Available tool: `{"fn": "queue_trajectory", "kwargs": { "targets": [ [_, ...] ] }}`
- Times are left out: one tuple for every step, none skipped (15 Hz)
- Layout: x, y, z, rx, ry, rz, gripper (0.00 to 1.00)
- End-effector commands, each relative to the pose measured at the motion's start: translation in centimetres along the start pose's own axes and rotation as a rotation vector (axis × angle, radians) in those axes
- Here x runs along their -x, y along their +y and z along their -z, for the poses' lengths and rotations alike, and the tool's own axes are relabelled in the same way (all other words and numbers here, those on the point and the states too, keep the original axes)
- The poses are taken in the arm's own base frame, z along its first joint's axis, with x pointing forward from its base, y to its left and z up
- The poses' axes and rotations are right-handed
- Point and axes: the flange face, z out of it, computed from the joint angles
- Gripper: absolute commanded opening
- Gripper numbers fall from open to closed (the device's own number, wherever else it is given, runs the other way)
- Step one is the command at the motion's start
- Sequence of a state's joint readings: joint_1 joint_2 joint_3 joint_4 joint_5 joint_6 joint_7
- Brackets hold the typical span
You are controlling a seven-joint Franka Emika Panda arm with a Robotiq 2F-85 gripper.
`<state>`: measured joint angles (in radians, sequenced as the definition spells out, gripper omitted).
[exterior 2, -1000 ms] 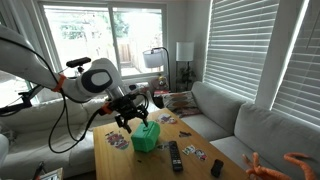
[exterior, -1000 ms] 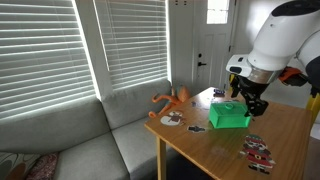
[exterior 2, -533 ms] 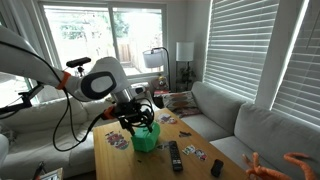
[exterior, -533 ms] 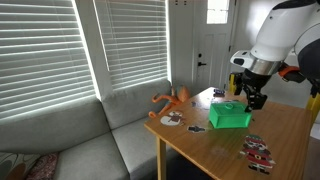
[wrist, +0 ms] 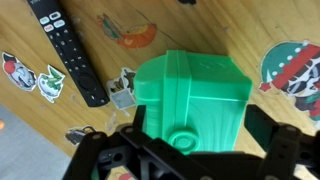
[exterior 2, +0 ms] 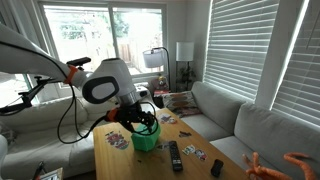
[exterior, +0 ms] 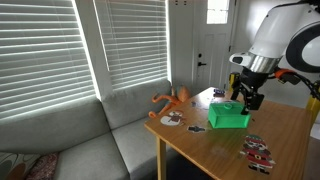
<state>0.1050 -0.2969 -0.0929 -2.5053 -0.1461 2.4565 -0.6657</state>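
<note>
My fingers [wrist: 287, 150] stand wide open, gripping nothing. The green box [wrist: 195, 90] sits straight below them on the table [wrist: 210, 30], its width spanning finger to finger.

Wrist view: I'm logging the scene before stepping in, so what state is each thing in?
green box: closed, upright on the table
gripper: open, jaws astride the green box
remote: lying flat, buttons up
orange toy: lying at the table edge
</note>
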Motion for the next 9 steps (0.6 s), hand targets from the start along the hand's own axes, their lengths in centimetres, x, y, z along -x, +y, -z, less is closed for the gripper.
{"fn": "queue_trajectory", "kwargs": {
  "targets": [
    [-1.2,-0.3,-0.4,-0.042,0.000,0.042,1.00],
    [-1.3,-0.4,-0.8,-0.040,-0.012,0.048,1.00],
    [-1.4,-0.5,-0.9,-0.040,-0.016,0.054,1.00],
    [-1.4,-0.4,-0.9,-0.039,-0.017,0.054,1.00],
    [-1.4,-0.3,-0.8,-0.036,-0.015,0.053,1.00],
    [-1.4,-0.2,-0.4,-0.030,-0.009,0.053,1.00],
    [-1.5,-0.1,0.1,-0.025,-0.004,0.053,1.00],
    [-1.5,0.1,0.3,-0.019,0.000,0.053,1.00],
    [-1.6,0.3,0.7,-0.012,0.002,0.053,1.00]
  ]
}}
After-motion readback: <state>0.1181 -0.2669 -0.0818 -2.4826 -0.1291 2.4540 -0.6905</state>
